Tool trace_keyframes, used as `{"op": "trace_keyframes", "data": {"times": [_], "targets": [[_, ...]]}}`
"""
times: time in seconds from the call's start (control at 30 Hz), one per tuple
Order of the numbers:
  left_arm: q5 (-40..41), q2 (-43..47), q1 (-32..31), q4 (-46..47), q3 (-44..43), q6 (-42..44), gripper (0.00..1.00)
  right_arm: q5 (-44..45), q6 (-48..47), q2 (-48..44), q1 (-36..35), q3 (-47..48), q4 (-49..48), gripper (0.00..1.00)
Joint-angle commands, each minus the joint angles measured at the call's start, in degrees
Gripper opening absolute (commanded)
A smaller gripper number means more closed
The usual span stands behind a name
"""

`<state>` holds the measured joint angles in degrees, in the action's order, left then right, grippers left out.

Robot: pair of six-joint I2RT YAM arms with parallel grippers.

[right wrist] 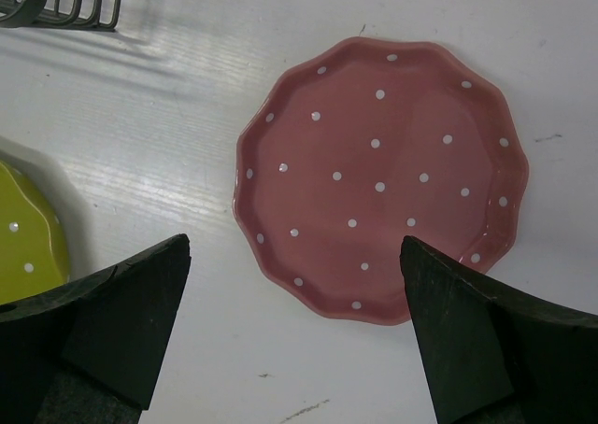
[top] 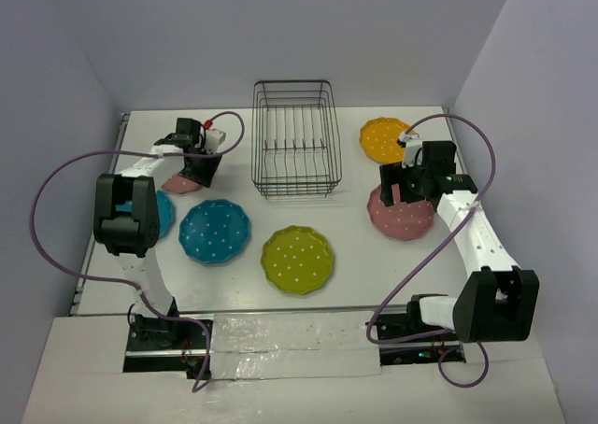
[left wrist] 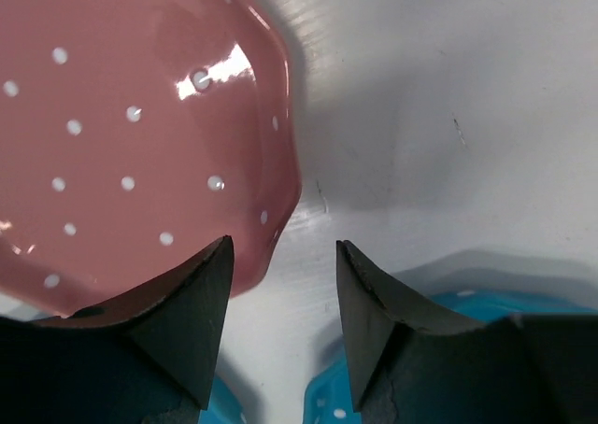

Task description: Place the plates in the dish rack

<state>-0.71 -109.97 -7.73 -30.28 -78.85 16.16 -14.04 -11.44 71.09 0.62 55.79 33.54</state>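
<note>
The dish rack (top: 295, 139) is set at top centre of the worktop (top: 234, 284), with a teal plate (top: 214, 231) and a yellow-green plate (top: 297, 259) laid flat below it. The left end effector (left wrist: 285, 247) is held part-open at the rim of one pink plate (left wrist: 140, 134) (nothing is gripped). The right end effector (right wrist: 294, 242) is spread wide above the other pink plate (right wrist: 383, 176).

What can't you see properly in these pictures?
Top view: the left gripper hides most of one pink plate.
Top view: the left arm covers part of the far-left teal plate.
Right wrist view: the picture edge cuts off the dish rack and the yellow-green plate.
</note>
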Motion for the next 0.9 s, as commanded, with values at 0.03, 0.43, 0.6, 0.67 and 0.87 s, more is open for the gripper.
{"op": "trace_keyframes", "data": {"times": [0.03,0.43,0.6,0.67,0.87], "targets": [[-3.33,-3.84,-0.1,-0.21,-5.96,2.03,0.5,-0.19,-0.16,0.72,-0.36,0.46,-0.67,1.0],[-3.34,-8.94,-0.8,1.19,-8.95,1.33,0.43,-0.2,-0.51,1.42,-0.36,0.28,-1.11,1.0],[-3.16,-10.08,-0.8,1.37,-10.36,1.06,0.42,-0.37,-0.51,1.86,-0.36,0.55,-1.2,1.0],[-3.16,-10.52,-0.97,1.37,-10.8,1.15,0.41,-0.46,-0.42,2.03,-0.36,0.46,-1.28,1.0],[-1.49,-11.58,-1.68,1.81,-11.42,1.85,0.36,-0.28,-0.51,2.39,-0.36,0.37,-1.37,1.0]]}}
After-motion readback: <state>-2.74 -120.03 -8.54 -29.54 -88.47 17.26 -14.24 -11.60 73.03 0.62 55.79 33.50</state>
